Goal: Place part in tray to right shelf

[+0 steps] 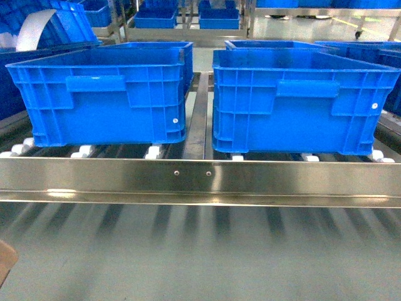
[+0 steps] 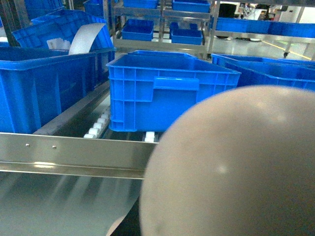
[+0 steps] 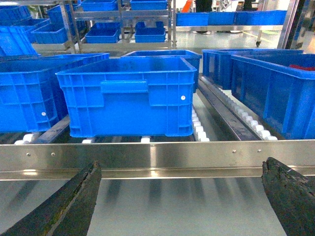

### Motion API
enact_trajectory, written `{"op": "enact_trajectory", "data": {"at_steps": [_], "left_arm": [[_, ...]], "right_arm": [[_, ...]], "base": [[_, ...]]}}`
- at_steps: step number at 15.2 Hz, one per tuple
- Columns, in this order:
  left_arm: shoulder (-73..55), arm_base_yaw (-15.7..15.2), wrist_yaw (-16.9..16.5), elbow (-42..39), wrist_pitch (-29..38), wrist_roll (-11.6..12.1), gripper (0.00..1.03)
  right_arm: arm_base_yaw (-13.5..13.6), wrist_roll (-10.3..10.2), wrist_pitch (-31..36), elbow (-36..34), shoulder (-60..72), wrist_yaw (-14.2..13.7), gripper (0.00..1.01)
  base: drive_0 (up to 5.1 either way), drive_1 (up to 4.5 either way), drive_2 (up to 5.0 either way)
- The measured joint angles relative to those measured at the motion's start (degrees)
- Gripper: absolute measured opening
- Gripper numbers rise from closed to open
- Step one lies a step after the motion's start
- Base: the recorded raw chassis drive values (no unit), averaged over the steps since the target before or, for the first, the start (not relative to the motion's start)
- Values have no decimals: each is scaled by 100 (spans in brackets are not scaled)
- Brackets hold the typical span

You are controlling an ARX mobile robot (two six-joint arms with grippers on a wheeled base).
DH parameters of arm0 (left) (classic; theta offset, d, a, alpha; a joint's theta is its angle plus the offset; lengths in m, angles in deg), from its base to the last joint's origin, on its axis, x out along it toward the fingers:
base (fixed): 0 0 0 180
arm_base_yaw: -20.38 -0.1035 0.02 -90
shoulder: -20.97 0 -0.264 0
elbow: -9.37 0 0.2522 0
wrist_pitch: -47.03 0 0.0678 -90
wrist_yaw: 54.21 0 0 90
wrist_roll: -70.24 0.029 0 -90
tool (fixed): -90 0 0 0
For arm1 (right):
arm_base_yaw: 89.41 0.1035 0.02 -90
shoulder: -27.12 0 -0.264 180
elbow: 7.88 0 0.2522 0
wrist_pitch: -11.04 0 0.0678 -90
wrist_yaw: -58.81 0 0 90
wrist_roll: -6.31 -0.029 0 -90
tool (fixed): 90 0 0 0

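Stainless steel is filling the near part of the head view: the right shelf (image 1: 200, 179), a shiny rack with a flat front rail and white roller tracks (image 1: 153, 150) behind it, is carrying two large blue plastic crates. The left blue crate (image 1: 103, 97) and the right blue crate (image 1: 301, 103) are sitting side by side on the rollers, apart, with a steel divider strip (image 1: 199, 116) running between them. More blue crates are standing on racks far behind.

In the left wrist view a big rounded beige plastic surface (image 2: 231, 167) is covering the near right; it is probably the cream scoop-shaped tray, but I cannot tell for sure. Only a dark finger of the left tool is showing, at the bottom against the beige surface, so its state cannot be told.

In the right wrist view the right tool (image 3: 182, 206) is hanging before the front rail with its two dark fingers (image 3: 74, 201) spread wide apart, nothing between them.

The small bright-blue part is not showing in any view. No readable labels or writing are showing on the crates or rail.
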Motion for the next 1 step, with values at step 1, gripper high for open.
{"op": "enact_trajectory", "data": {"at_steps": [1], "left_arm": [[0, 0, 0, 0, 2, 0, 13]], "right_arm": [[0, 0, 0, 0, 0, 0, 98]], "base": [[0, 0, 0]]}}
